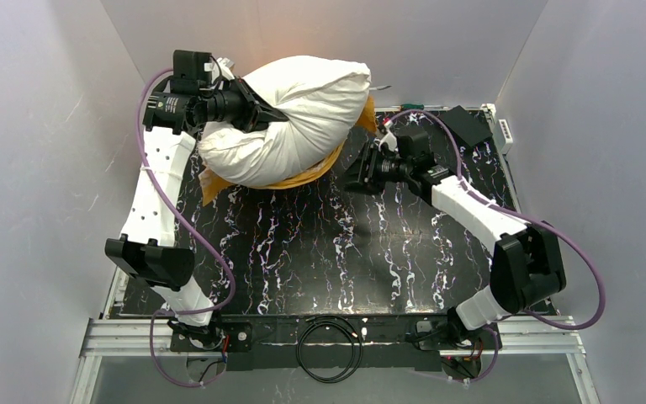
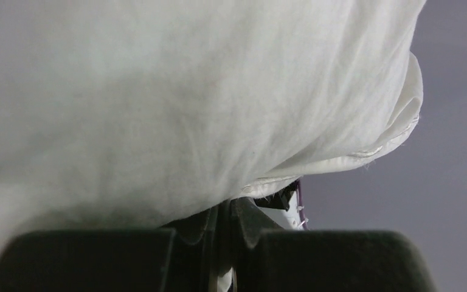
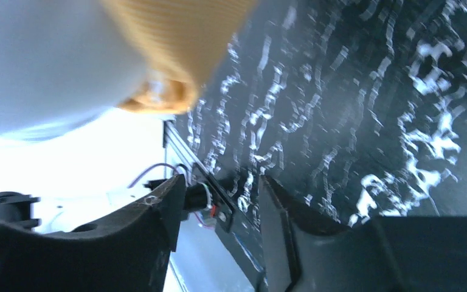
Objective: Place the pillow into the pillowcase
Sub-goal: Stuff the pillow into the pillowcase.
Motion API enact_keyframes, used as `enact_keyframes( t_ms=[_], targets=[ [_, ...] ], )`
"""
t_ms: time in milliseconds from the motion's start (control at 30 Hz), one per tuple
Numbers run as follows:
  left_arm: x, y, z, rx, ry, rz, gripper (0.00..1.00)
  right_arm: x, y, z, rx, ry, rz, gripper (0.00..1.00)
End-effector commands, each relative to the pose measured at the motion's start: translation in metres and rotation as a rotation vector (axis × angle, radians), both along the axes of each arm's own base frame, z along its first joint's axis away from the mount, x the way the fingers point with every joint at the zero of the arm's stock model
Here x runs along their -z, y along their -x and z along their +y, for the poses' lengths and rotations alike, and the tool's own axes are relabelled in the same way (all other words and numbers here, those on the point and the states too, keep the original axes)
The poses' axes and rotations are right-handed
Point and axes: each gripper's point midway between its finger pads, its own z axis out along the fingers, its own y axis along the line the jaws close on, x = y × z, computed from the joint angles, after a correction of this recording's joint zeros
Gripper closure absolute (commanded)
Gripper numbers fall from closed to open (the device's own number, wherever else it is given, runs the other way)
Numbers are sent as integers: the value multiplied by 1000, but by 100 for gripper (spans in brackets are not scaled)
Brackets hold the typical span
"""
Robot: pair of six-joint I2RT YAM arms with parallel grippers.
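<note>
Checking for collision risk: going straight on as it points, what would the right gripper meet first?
Probably the pillowcase, bunched under the pillow; the right gripper is open, depth unclear.

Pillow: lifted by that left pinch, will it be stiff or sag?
Likely sags: the pillow creases deeply where the left fingers pinch it. Probably light for its bulk, looking plump and soft. It may drag the orange pillowcase beneath it.
</note>
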Motion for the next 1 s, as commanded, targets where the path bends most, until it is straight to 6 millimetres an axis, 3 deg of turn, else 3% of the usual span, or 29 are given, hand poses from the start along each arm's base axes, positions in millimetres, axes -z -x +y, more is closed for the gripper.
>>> enact_keyframes(
  t_ms=[0,100,200,333,567,667,800,900,967],
  targets=[
    [-20,-10,1,-36,43,-56,100,-110,-9,19,4,-217,-219,53],
    [-19,-10,-1,-33,49,-55,100,-135,-11,36,10,-311,-223,65],
    [-18,-11,-2,-30,54,-54,100,-144,-16,51,60,-366,-197,75],
    [-20,-12,-2,-35,60,-61,100,-120,-28,69,130,-342,-118,77],
    [-27,-13,-4,-36,85,-69,100,-65,-75,84,316,-278,-94,75],
    [-25,-11,-5,-36,86,-62,100,-53,-99,82,408,-270,-125,73],
    [-24,-7,-5,-32,89,-61,100,-56,-124,93,440,-324,-144,70],
    [-23,-5,-4,-34,92,-61,100,-46,-135,99,465,-314,-104,67],
    [-23,-4,-4,-35,94,-61,100,-33,-138,95,499,-262,-59,59]
  ],
)
